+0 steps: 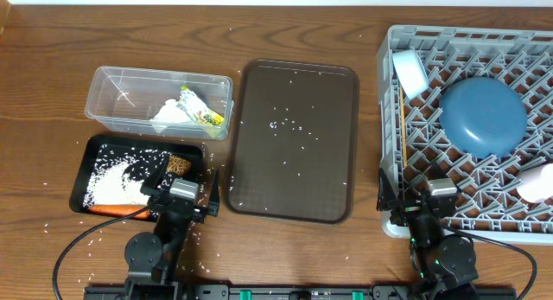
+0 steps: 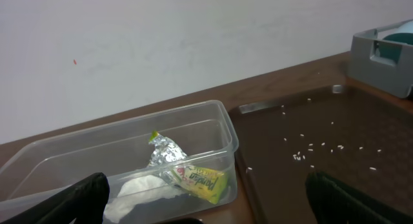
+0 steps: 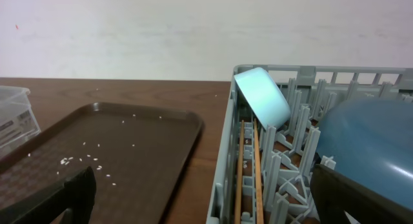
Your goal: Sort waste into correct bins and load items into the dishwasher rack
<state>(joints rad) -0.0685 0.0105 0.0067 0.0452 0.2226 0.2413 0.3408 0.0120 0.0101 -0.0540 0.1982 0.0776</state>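
The clear tub (image 1: 112,82) holds the white tissue (image 1: 168,118) and the yellow-green wrapper (image 1: 204,116); both also show in the left wrist view, tissue (image 2: 139,187) and wrapper (image 2: 199,181). The black tray (image 1: 89,153) holds white rice (image 1: 112,186), the brown lump (image 1: 180,164) and the orange carrot (image 1: 115,210). The grey rack (image 1: 393,41) holds the dark-blue dish (image 1: 482,116), a pale-blue cup (image 1: 409,73) and the chopsticks (image 1: 403,136). My left gripper (image 1: 177,194) is open and empty at the black tray's near right corner. My right gripper (image 1: 439,196) is open and empty over the rack's near left corner.
The dark-brown serving tray (image 1: 333,92) lies between the bins and the rack with a few rice grains on it. Loose rice grains are scattered on the wooden table (image 1: 52,75) round the black tray. A pale dish (image 1: 537,183) sits at the rack's right edge, cut off by the frame.
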